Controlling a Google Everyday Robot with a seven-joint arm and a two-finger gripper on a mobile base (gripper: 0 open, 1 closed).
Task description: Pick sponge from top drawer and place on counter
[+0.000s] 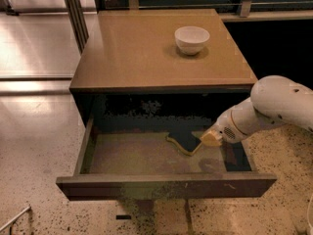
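The top drawer (pixel 166 184) is pulled open below the counter (pixel 142 53). The sponge (pixel 185 140), dark blue over a yellow base, lies flat on the drawer's greenish-tan floor, right of the middle. My gripper (pixel 210 138) reaches in from the right on a white arm. Its tan tip is down inside the drawer, right at the sponge's right edge.
A white bowl (pixel 192 38) stands on the counter at the back right. Speckled floor (pixel 39 146) surrounds the cabinet. A metal post (pixel 74 11) rises at the back left. A dark wall with a rail runs behind the cabinet.
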